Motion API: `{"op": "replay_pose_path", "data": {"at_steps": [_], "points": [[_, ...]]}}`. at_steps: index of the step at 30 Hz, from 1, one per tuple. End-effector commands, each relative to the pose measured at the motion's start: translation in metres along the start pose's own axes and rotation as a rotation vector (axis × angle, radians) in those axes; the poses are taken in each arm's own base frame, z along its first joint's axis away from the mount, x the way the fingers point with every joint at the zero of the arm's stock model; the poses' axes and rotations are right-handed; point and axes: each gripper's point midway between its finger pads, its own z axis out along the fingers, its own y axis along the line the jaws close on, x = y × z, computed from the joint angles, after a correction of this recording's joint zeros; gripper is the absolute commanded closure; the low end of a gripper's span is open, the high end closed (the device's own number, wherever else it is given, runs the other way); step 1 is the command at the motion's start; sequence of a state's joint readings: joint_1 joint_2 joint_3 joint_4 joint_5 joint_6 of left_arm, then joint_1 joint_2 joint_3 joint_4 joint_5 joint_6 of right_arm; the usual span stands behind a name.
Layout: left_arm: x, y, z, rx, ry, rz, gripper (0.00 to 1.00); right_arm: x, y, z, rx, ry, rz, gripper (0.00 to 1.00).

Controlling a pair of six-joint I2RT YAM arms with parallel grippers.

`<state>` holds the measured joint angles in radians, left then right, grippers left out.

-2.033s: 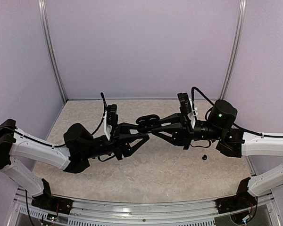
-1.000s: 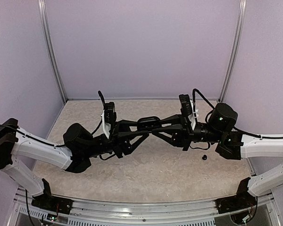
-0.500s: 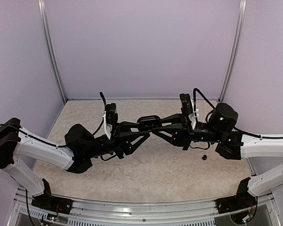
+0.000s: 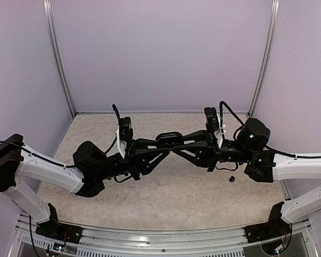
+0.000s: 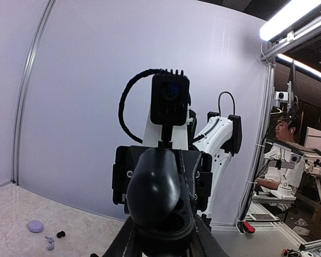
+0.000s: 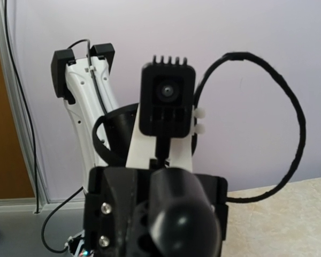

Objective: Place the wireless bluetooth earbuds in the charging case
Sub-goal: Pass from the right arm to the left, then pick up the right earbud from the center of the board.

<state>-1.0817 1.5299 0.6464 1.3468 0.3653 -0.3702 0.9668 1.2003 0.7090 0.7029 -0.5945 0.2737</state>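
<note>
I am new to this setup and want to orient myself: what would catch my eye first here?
Above mid-table the left gripper and right gripper meet tip to tip at a black charging case. One black earbud lies alone on the table, right of them; low in the left wrist view, a lavender case rests on the table.

The left tool sits slightly higher near the frame's centre than before, its fingers narrower around the black charging case.
</note>
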Motion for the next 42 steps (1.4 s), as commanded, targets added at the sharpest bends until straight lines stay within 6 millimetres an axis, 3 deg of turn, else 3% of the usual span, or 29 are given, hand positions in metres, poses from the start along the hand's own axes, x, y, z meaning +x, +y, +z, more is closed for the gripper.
{"op": "replay_pose_path", "data": {"at_steps": [1,5,7,12,16,28,38,42], "points": [[-0.015,-0.009,0.006,0.037,-0.052,0.021,0.73,0.0,0.004,0.0,-0.007,-0.013,0.001,1.0],[-0.014,-0.01,0.005,0.041,-0.044,0.026,0.82,0.002,0.004,0.0,-0.015,-0.004,0.006,1.0],[-0.012,-0.009,0.004,0.039,-0.03,0.034,0.85,0.003,0.005,-0.001,-0.013,0.003,0.008,0.94],[-0.001,-0.009,-0.005,0.018,0.043,0.075,0.86,0.004,0.003,-0.01,0.035,0.048,0.003,0.46],[0.008,-0.008,-0.012,-0.004,0.119,0.125,0.88,0.004,0.0,-0.018,0.071,0.09,-0.018,0.3],[0.037,-0.007,-0.032,-0.03,0.312,0.22,0.93,0.019,0.0,-0.014,0.04,0.216,0.033,0.22],[0.052,-0.008,-0.042,-0.027,0.367,0.188,0.96,0.022,-0.032,-0.034,0.185,0.256,0.086,0.22],[0.054,0.002,-0.048,-0.058,0.372,0.125,0.96,0.029,-0.06,-0.062,0.355,0.283,0.151,0.22]]}}
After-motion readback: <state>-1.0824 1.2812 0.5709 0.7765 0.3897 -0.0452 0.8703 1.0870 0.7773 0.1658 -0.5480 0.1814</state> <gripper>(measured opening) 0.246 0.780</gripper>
